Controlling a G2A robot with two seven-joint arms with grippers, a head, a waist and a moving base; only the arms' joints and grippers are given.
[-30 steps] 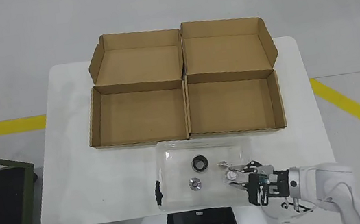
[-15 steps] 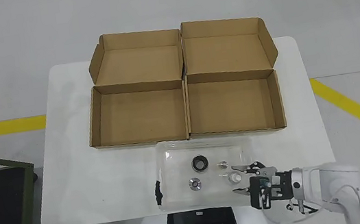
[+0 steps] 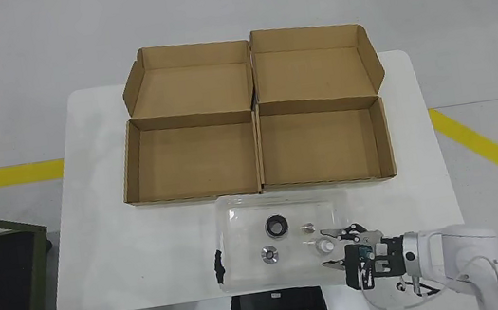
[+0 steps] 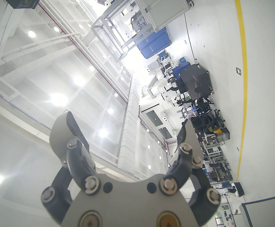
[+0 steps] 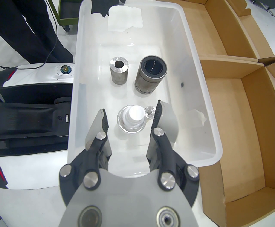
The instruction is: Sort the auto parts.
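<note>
On the tabletop (image 3: 109,251), two empty cardboard boxes (image 3: 191,161) sit beyond the right gripper (image 5: 131,110). The clear bin (image 5: 193,64) below it holds a bearing (image 5: 150,75) and a steel cylinder (image 5: 118,72) just ahead, and a white-capped part (image 5: 133,120) between its spread fingers (image 5: 104,120). It has backed off slightly in the last second, nothing gripped, so sorting seems unstarted. Left gripper (image 4: 127,120): fingers apart, raised.

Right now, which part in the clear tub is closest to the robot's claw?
The white-topped round part, sitting between the right gripper's open fingers. The small grey cylinder and bigger grey cylinder stand farther off.
</note>
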